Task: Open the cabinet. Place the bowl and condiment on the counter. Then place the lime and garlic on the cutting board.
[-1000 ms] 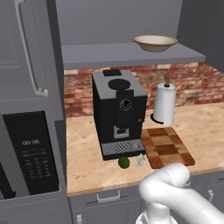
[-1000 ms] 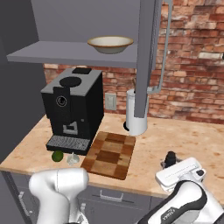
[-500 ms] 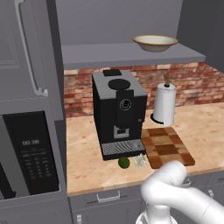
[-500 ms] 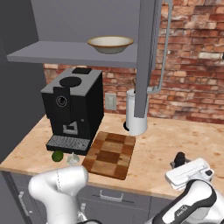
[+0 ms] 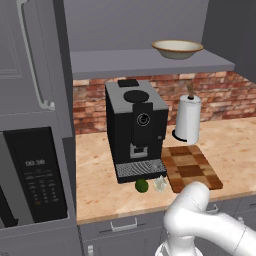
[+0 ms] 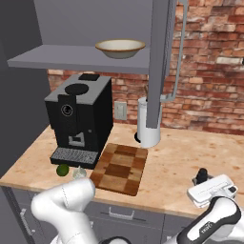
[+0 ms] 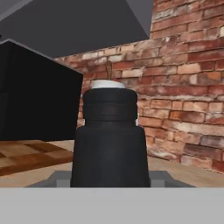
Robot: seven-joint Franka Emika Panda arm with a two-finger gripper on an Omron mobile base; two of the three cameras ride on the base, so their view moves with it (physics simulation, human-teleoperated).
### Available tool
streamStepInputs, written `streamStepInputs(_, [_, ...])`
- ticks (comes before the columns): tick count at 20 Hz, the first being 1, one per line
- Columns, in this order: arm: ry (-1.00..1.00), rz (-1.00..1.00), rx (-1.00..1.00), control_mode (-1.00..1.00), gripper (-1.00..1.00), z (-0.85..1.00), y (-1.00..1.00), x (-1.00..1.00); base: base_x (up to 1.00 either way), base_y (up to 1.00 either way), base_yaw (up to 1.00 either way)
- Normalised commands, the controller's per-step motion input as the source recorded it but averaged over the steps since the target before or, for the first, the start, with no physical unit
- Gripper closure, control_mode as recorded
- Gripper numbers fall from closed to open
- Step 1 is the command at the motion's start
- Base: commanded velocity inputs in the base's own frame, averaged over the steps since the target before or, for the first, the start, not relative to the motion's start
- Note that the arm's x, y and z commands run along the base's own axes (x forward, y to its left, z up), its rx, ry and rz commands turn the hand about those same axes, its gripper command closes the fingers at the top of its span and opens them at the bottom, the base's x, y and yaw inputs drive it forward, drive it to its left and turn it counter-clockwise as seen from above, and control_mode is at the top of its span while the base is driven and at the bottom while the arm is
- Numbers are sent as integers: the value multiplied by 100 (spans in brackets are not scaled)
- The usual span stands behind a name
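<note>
End effector (image 6: 204, 177) grasps the condiment (image 7: 109, 140) on the bench (image 6: 176, 157) right of the board (image 6: 119, 167); advise releasing only once upright.

Black condiment (image 7: 109, 140), cream bowl (image 5: 177, 48), dark-green lime (image 5: 142, 185), checkered brown cutting board (image 6: 119, 167).

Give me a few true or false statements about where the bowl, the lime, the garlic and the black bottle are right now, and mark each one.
1. The bowl sits on the open cabinet shelf. True.
2. The lime lies on the cutting board. False: it lies on the counter, by the coffee machine.
3. The garlic lies next to the lime. True.
4. The condiment stands on the shelf. False: it is low over the counter, between the fingers of the gripper.
</note>
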Motion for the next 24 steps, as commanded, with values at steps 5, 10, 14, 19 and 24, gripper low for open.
streamStepInputs(5, [0,0,-1,-100,100,-36,-30,28,0,0,0])
streamStepInputs(10, [0,0,-1,-100,100,-34,-31,26,0,0,0])
streamStepInputs(14, [0,0,0,-100,100,-30,-34,21,0,0,0])
streamStepInputs(19, [0,0,0,-100,100,-27,-33,9,0,0,0])
streamStepInputs(24, [0,0,0,-100,100,-26,-30,0,0,0,0])
